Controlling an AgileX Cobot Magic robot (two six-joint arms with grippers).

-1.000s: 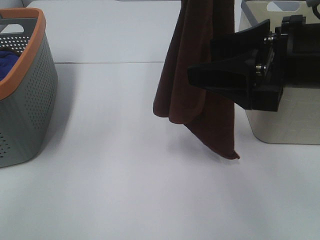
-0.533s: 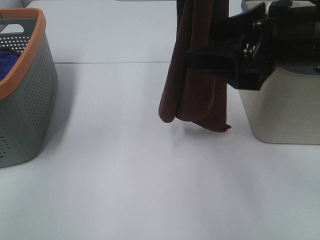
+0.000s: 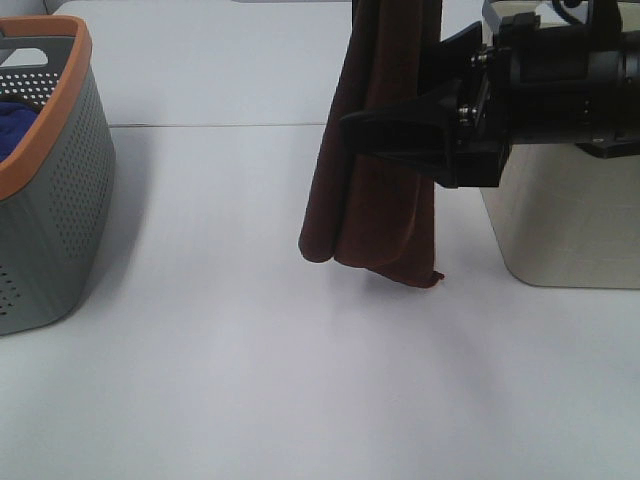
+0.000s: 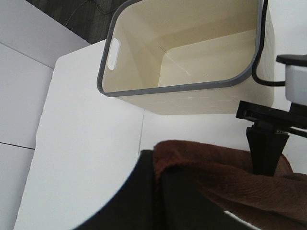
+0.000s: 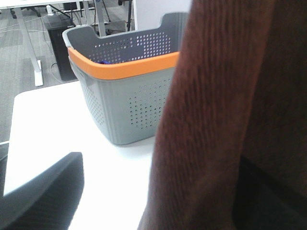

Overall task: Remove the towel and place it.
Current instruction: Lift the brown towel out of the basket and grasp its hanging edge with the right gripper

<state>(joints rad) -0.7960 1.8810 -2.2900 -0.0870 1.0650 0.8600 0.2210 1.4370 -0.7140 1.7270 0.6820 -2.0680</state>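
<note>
The dark maroon-brown towel (image 3: 375,170) hangs bunched from above the top edge of the exterior view, its lower end just above the white table. In the left wrist view it (image 4: 220,177) lies bunched against my left gripper's dark finger (image 4: 144,196), which is shut on it. That gripper is out of the exterior view. My right gripper (image 3: 385,95) reaches in from the right, open, one finger (image 3: 400,125) in front of the towel and the other behind it. In the right wrist view the towel (image 5: 225,110) is at the right finger, with a clear gap to the left one.
A grey perforated basket with an orange rim (image 3: 70,80) stands at the left with a blue cloth (image 3: 15,120) inside; it shows in the right wrist view (image 5: 129,105) too. A cream bin (image 3: 570,230) stands at the right, empty inside in the left wrist view (image 4: 192,91).
My right gripper has moved left until its open fingers straddle the towel. The towel's lower end rose, bunched up and shifted left.
</note>
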